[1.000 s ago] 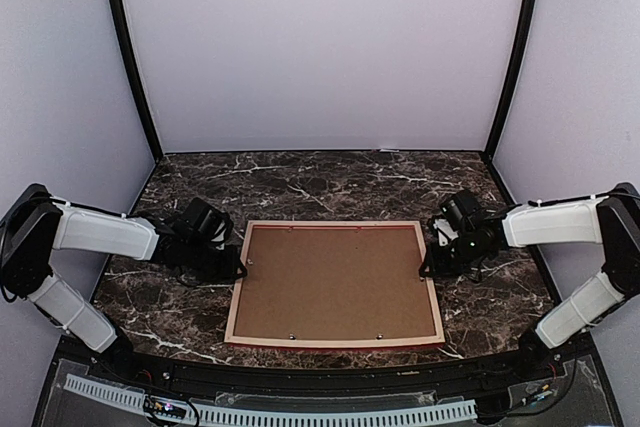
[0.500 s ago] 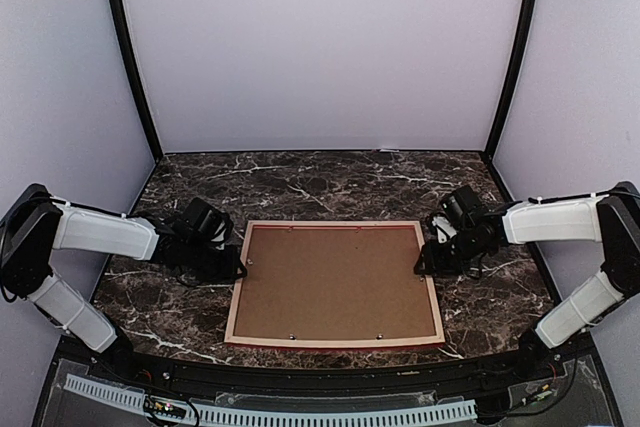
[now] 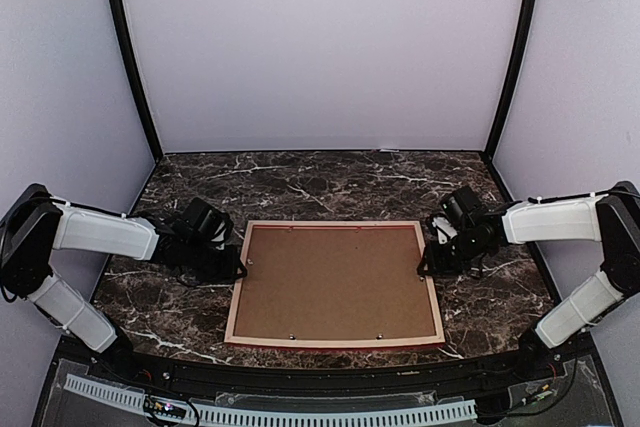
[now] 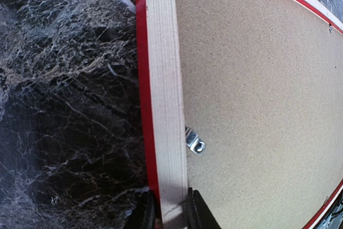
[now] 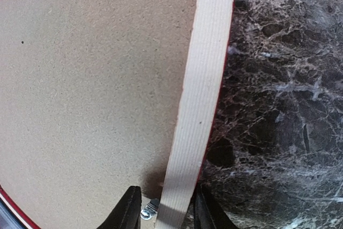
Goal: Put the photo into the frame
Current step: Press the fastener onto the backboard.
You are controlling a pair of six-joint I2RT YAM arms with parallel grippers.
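The frame (image 3: 335, 340) lies face down on the marble table, pale wood back up and a red edge showing. A brown backing board (image 3: 335, 282) fills it. The photo is hidden. My left gripper (image 3: 240, 269) is shut on the frame's left rail (image 4: 163, 79), a finger tight against each side (image 4: 170, 205). My right gripper (image 3: 427, 265) straddles the right rail (image 5: 203, 79) and stands open (image 5: 167, 197). Its outer finger is at the red edge. Its inner finger stands apart from the rail over the board (image 5: 96, 89).
Small metal turn clips sit on the board beside the rails (image 4: 194, 142) (image 5: 148, 211); more line the far and near rails. Dark marble table (image 3: 330, 187) surrounds the frame. Lilac walls close in the back and sides.
My right gripper has shifted slightly at the frame's right rail, and its jaws have changed their width. The left gripper and the frame have not moved.
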